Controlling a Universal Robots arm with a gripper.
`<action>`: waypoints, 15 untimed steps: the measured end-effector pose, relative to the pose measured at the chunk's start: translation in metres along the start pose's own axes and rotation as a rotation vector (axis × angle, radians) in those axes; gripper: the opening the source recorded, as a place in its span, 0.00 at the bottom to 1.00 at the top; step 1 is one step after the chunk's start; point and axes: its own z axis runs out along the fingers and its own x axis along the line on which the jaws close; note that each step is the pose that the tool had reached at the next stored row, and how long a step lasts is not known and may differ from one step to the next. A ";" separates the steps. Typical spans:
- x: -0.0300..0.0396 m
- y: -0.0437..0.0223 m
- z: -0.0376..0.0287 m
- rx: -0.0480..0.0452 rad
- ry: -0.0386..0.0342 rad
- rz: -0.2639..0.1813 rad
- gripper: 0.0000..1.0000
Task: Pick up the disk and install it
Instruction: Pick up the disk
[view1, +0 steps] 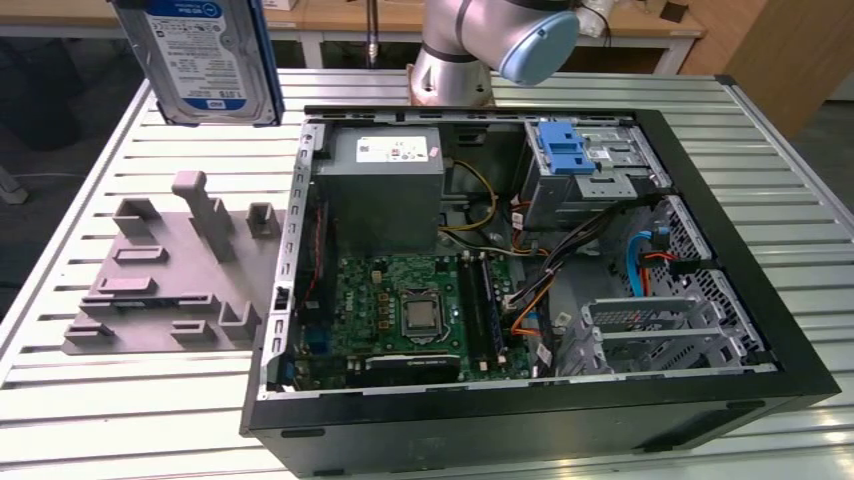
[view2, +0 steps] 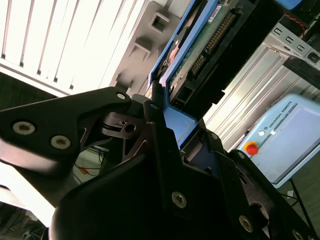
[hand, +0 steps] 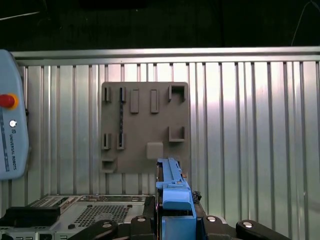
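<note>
Claw (view2: 170, 107) clamped on disk (view1: 214, 55), apparently by its blue caddy edge. Hanging upright, upper left of exterior view, above grey fixture (view1: 174, 270), off counter (view1: 147, 400). Best carried plumb, clear of case (view1: 527, 420) wall.

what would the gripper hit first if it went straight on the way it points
Probably the grey fixture plate on the slatted table: the gripper points down at its edge, and the disk it holds would touch first. Depth is unclear.

Cable tangle (view1: 583, 243) beside drive bay (view1: 603, 172)
</note>
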 end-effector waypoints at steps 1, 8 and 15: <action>0.0000 -0.0009 0.0000 0.0000 0.0000 0.000 0.36; -0.0002 -0.0067 -0.0001 0.0000 0.0000 0.000 0.36; -0.0004 -0.0127 -0.0003 0.0000 0.0000 0.000 0.36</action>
